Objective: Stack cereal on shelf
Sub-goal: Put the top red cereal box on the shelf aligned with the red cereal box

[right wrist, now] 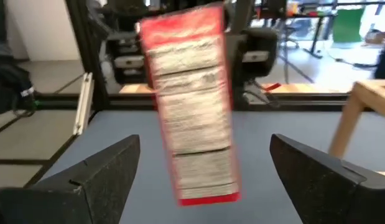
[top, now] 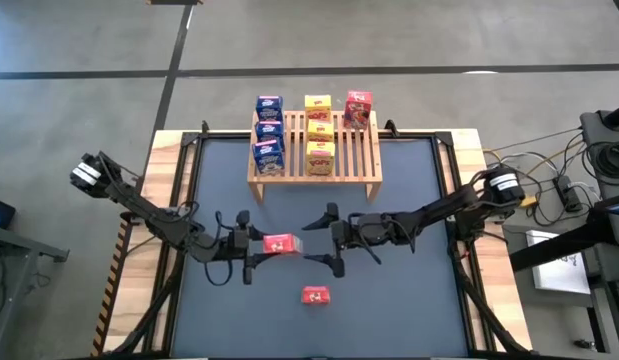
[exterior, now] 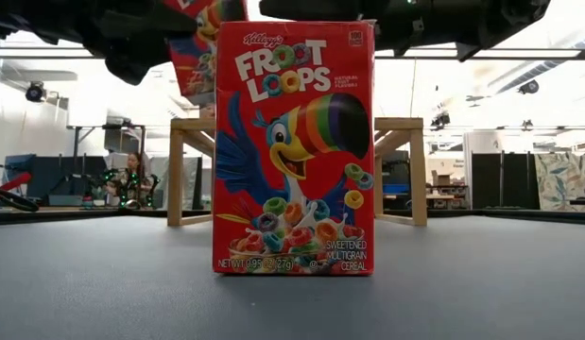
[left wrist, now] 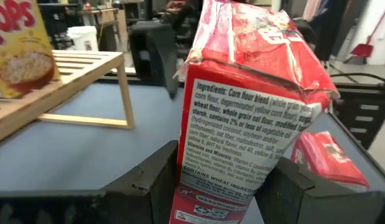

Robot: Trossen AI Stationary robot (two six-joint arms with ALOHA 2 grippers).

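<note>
Nearest the low cam we read "Kellogg's Froot Loops… sweetened multigrain cereal" on an upright red box [exterior: 294, 148] standing on the worktop [top: 409, 300]. Above mid-worktop the left pincer [top: 255, 254] is clamped on another red box [top: 279, 244], "Ingredients: corn flour blend" legible, a narrow side facing the right pincer [top: 329, 240], whose fingers are spread wide, clear of it. Farther back the shelf [top: 364, 160] carries blue, yellow & red boxes; "Pops" is legible on a yellow one.

Left gripper [top: 257, 256] has its fingers clamped mid-table, facing the right gripper [top: 323, 239], fingers spread wide.
</note>
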